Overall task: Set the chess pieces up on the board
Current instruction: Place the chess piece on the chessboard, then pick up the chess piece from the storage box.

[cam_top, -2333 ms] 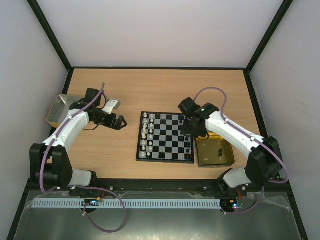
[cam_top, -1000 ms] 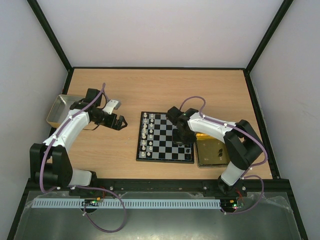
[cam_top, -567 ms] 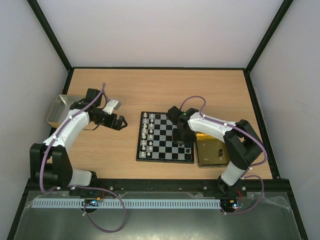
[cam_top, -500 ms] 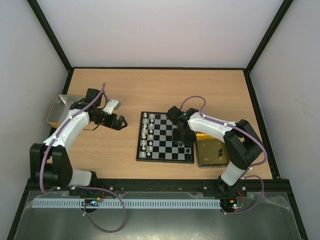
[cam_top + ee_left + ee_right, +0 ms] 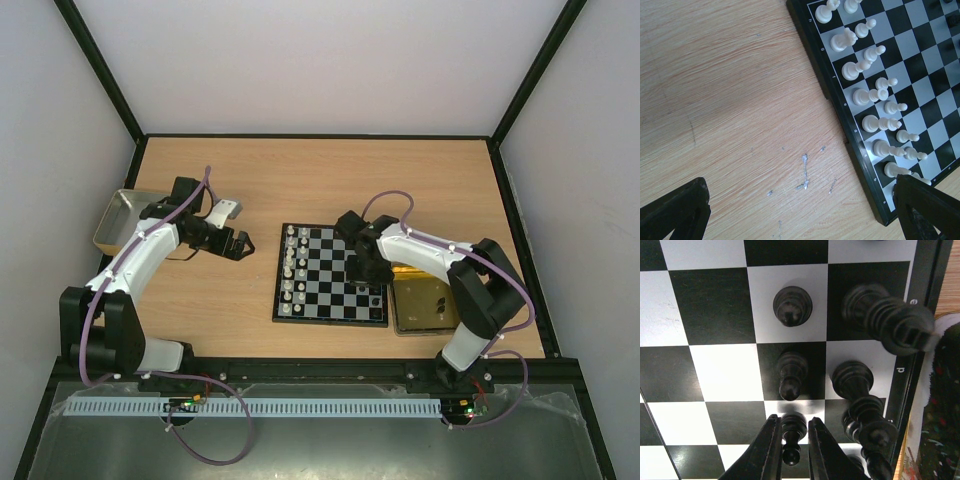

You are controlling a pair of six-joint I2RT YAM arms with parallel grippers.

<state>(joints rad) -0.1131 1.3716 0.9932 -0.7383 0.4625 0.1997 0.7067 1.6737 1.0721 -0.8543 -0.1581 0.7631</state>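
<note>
The board [image 5: 330,273] lies mid-table, with white chess pieces [image 5: 290,265] in its two left columns and black ones [image 5: 376,292] along its right edge. My right gripper [image 5: 362,270] is low over the board's right side. In the right wrist view it [image 5: 792,452] is slightly open around a black pawn [image 5: 792,432] that stands upright on a white square. Another black pawn [image 5: 791,375] and taller black pieces [image 5: 860,390] stand close by. My left gripper [image 5: 235,243] is open and empty over bare wood left of the board [image 5: 840,115]. White pieces [image 5: 875,95] show beside its right finger.
A gold tin [image 5: 430,305] holding a few dark pieces sits right of the board, touching its edge. A silver tray [image 5: 120,215] stands at the far left under the left arm. Black frame rails border the table.
The right arm shifted a little left over the board's right columns and lowered there. It is still moving slowly. The left arm has not moved.
</note>
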